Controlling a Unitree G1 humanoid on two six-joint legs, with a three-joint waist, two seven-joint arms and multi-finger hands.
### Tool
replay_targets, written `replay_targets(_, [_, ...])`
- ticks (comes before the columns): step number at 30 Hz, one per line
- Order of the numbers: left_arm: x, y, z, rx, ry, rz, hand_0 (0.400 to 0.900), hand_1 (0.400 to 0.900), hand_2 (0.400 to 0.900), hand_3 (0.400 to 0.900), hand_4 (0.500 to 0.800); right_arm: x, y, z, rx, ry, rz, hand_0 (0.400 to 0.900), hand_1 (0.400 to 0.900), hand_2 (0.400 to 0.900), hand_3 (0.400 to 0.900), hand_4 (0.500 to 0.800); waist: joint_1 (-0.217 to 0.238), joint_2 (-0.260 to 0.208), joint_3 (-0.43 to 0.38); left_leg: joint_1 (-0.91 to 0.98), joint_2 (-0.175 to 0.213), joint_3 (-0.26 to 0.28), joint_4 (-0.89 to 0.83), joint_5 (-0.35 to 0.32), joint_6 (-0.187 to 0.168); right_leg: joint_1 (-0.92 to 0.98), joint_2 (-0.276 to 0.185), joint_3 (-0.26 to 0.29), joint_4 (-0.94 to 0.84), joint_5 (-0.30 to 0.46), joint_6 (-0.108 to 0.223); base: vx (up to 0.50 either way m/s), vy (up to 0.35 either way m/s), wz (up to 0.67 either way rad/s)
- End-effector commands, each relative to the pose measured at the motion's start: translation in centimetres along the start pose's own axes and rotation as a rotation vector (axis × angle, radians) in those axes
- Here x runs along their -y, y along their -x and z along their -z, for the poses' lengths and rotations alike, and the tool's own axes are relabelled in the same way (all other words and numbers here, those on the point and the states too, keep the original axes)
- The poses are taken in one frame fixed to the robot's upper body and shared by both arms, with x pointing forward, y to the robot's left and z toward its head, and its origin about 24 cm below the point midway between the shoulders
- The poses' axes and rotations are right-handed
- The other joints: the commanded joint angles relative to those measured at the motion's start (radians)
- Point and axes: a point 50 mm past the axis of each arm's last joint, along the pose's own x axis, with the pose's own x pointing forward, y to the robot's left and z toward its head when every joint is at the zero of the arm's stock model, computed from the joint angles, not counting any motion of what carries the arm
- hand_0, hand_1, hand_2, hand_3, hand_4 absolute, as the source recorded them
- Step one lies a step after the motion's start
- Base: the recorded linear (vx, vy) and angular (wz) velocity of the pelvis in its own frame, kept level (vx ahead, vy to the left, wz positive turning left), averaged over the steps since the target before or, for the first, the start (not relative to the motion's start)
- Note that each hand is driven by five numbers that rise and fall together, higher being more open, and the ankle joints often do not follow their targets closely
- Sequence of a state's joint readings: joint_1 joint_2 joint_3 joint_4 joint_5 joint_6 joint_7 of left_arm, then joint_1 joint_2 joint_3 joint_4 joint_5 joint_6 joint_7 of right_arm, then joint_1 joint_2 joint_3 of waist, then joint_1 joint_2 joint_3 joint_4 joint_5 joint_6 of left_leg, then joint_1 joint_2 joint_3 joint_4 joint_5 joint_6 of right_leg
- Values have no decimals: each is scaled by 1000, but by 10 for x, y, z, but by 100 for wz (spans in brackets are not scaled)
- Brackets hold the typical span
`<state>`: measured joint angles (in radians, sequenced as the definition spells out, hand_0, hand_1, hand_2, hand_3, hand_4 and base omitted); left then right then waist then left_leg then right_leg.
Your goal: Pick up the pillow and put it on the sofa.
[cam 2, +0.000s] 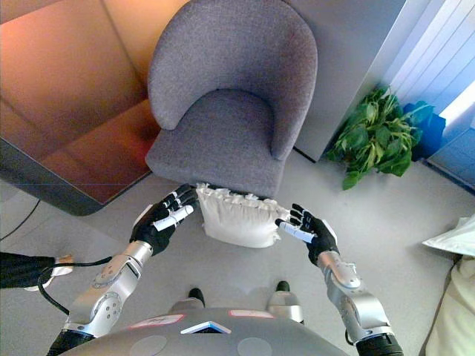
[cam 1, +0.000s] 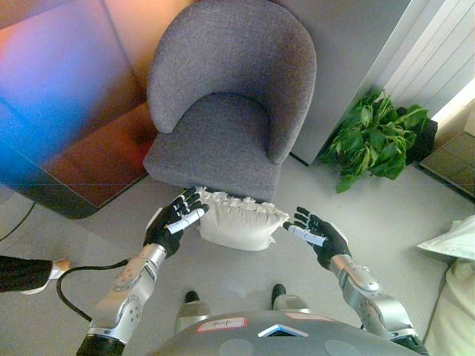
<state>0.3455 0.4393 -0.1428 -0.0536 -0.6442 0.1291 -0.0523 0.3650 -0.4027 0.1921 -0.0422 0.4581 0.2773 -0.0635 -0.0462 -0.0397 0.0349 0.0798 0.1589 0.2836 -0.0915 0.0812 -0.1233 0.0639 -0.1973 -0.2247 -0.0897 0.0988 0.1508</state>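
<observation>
A white frilled pillow (cam 1: 239,218) lies on the floor against the front of a grey armchair (cam 1: 223,104), which serves as the sofa. My left hand (cam 1: 176,221) is open at the pillow's left edge, its fingers straight and not touching the frill. My right hand (cam 1: 316,236) is open just off the pillow's right end, fingers straight and pointing at it. The pillow sits between the two hands, and neither hand holds it.
A green potted plant (cam 1: 375,137) stands to the right of the armchair by a grey wall. A dark wooden panel (cam 1: 82,148) lies left of the chair. White cloth (cam 1: 453,241) shows at the right edge. A person's leg and foot show low left.
</observation>
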Motion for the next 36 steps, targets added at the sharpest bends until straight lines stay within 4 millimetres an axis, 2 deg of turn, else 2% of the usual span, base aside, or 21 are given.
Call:
replay_targets(1, [9, -9, -49, 225, -45, 78, 900, 900, 900, 900, 800, -2, -3, -50, 227, 23, -18, 900, 900, 900, 900, 800, 14, 4, 13, 43, -8, 4, 4, -72, 52, 1, 13, -27, 2, -16, 9, 0, 0, 0])
replay_targets(4, [11, -9, -49, 221, -34, 112, 900, 900, 900, 900, 800, -2, -3, -49, 223, 24, -18, 900, 900, 900, 900, 800, 14, 5, 12, 44, -8, 4, 4, -71, 51, 3, 13, -28, 2, -17, 9, 0, 0, 0])
replay_targets(18, [2, -8, -49, 220, -39, 28, 900, 900, 900, 900, 800, 2, -3, -49, 231, 45, -3, 900, 900, 900, 900, 800, 18, 7, 19, 46, 1, -3, 10, -70, 46, 8, 21, -29, 2, -25, 1, 5, -15, 0])
replay_targets(31, [-3, -6, -50, 218, -38, 6, 900, 900, 900, 900, 800, 6, -4, -50, 219, 95, -14, 900, 900, 900, 900, 800, 28, 6, 34, 32, 30, -18, 50, -58, 25, 16, 40, -30, 2, -36, -22, 8, -69, -1])
replay_targets(33, [-3, -6, -51, 222, -30, -7, 900, 900, 900, 900, 800, 8, -5, -54, 231, 122, -15, 900, 900, 900, 900, 800, 37, 6, 51, -15, 62, -49, 132, -21, -2, 15, 58, -25, 2, -41, -42, -9, -161, -10])
replay_targets(36, [-5, -5, -53, 238, -12, -18, 900, 900, 900, 900, 800, 10, -5, -60, 251, 155, -27, 900, 900, 900, 900, 800, 42, -3, 74, -71, 91, -90, 266, 12, -15, 4, 62, -16, 6, -38, -65, -19, -104, -11])
